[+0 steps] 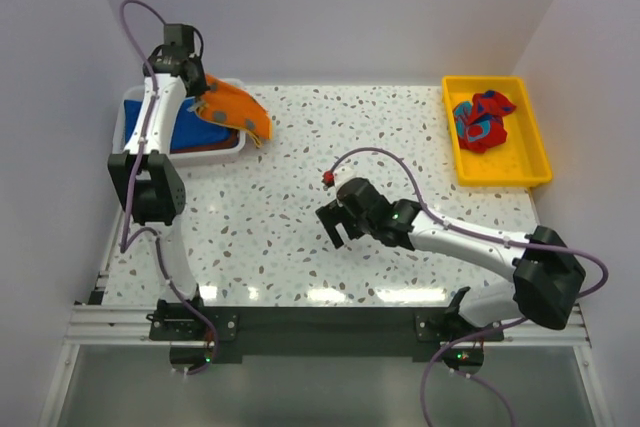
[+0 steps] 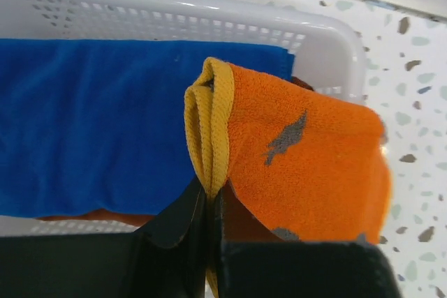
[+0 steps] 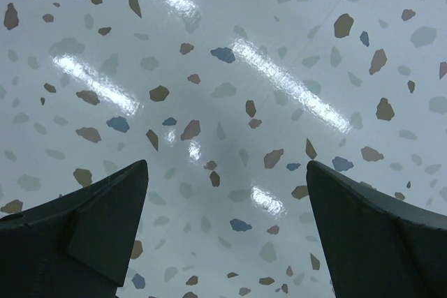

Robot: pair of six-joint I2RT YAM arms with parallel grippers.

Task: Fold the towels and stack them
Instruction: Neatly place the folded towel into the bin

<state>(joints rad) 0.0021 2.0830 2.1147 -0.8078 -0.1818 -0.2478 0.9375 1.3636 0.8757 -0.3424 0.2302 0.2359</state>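
Folded orange towel [image 2: 307,165], grey-spotted, is pinched at its yellow hem by the pressed-together jaws of the left gripper [image 2: 209,200] over the white basket [image 2: 209,15], upper left of the overhead view. For a neat stack it is best lowered squarely onto the blue towel [image 2: 91,123] inside before release. The left arm is stretched far forward. The right gripper [image 1: 335,222] is held low mid-frame, jaws spread wide and empty. A red-and-blue towel [image 1: 483,119] lies crumpled in the yellow tray [image 1: 500,175], upper right.

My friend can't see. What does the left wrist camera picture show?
The left pincer is shut on the yellow hem of an orange towel with grey spots, over a white basket. A blue towel lies flat in the basket, and the speckled table shows on the right.
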